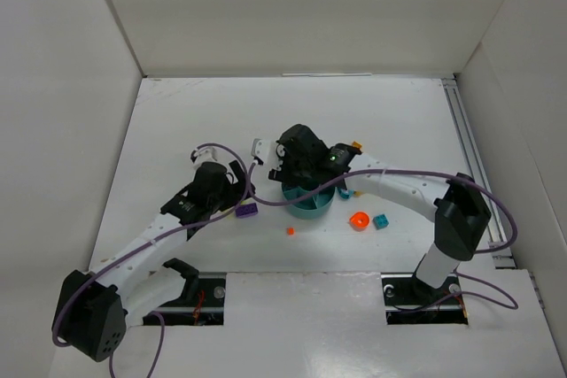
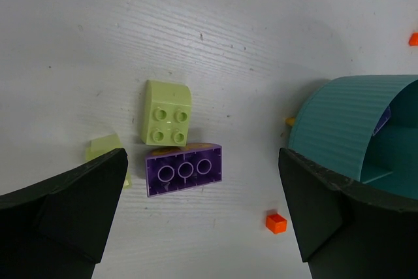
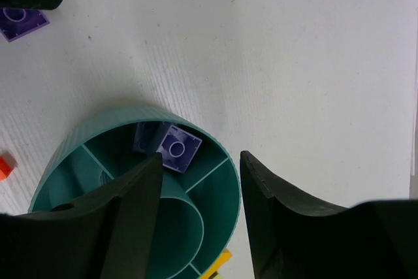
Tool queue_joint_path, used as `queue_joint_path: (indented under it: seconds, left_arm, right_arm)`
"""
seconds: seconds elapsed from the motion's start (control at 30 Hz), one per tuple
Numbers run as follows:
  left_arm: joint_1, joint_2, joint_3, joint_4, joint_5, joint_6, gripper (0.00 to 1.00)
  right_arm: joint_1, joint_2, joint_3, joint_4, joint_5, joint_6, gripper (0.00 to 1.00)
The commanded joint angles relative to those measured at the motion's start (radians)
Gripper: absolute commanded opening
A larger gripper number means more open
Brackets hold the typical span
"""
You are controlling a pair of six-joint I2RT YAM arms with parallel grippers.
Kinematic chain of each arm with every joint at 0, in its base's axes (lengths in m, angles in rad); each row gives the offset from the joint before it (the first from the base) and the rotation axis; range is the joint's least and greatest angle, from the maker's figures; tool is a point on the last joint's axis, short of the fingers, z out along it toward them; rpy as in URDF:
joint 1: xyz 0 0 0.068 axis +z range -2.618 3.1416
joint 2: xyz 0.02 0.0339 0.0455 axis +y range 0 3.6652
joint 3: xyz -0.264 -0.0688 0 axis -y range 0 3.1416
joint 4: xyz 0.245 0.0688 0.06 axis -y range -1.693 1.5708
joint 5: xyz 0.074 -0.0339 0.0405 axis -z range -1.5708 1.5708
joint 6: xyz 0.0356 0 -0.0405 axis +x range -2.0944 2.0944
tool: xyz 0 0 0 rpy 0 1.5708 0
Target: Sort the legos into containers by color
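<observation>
- worktop (image 2: 261, 31): white, matte, with a fine ridged grain that only the wrist views show.
- dish (image 3: 78, 145): round, teal plastic with a finely ribbed outer wall. thin walls split it into wedge sections around a centre cup. the overhead view shows it partly under the right arm.
- purple brick in the dish (image 3: 180, 149): glossy and tilted, lying in a wedge section against the rim. a darker purple shape beside it may be a second piece. the right wrist view shows inside best.
- right gripper (image 3: 199, 181): matte black fingers apart above the dish, nothing between them.
- left gripper (image 2: 201, 161): fingers spread wide over the worktop, left of the dish, gripping nothing.
- purple brick on the worktop (image 2: 184, 171): lies below and between those fingers, three round tubes facing up.
- yellow-green brick (image 2: 167, 112): four studs and one rounded edge, seemingly touching the purple one.
- small orange brick (image 2: 276, 222): a tiny cube near the dish.
- overhead only: an orange-red rounded piece (image 1: 359, 219) just beside a teal brick (image 1: 381, 221), right of the dish.
</observation>
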Motion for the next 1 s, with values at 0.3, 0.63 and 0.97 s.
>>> queue_joint_path:
  seconds: [0.3, 0.63, 0.97]
  left_arm:
    - [-0.189, 0.095, 0.001, -0.039, -0.071, -0.013, 1.0]
    - [-0.2, 0.128, -0.008, -0.075, -0.124, -0.07, 1.0]
    - [-0.2, 0.129, -0.008, -0.1, -0.161, -0.09, 0.95]
  right_arm:
    - [-0.003, -0.153, -0.083, 0.071, -0.011, 0.015, 0.63]
    - [-0.003, -0.206, -0.146, 0.071, 0.012, 0.024, 0.65]
    - [-0.003, -0.206, -0.156, 0.08, 0.012, 0.043, 0.65]
